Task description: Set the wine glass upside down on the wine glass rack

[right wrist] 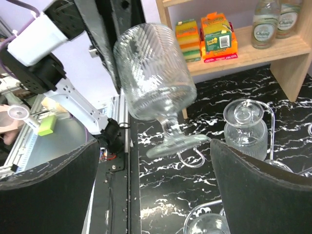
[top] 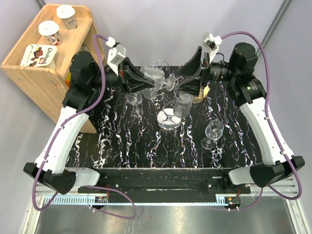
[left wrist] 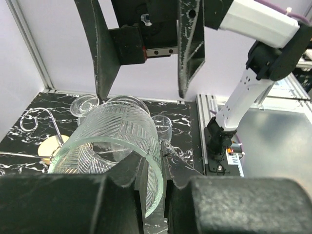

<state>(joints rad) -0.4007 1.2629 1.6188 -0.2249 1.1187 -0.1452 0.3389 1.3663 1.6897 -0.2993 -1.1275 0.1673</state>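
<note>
A black, white-veined worktop [top: 122,146] fills your view, with a pale wooden shelf unit [top: 44,73] at its left edge. Your left gripper [left wrist: 157,170] is pinched tight on the rim wall of the clear ribbed wine glass [left wrist: 114,141], one finger inside the bowl and one outside. The glass is in the air over the far middle of the worktop, lying roughly on its side with its foot towards your right gripper [right wrist: 155,170]. That gripper stands wide and holds nothing, its fingers well apart on either side of the foot. Below the foot is a curled arm of the shiny chrome wire rack [right wrist: 192,158]. A second clear glass [right wrist: 246,129] hangs upside down from a neighbouring arm.

You appear to be mid-handover, with the foot between your right gripper's fingers but not yet gripped. Next you will likely need to close your right gripper on the foot end, then open the left one to let go of the rim. Keep off the hanging glass, and move slowly, since a rim pinch could slip.
</note>
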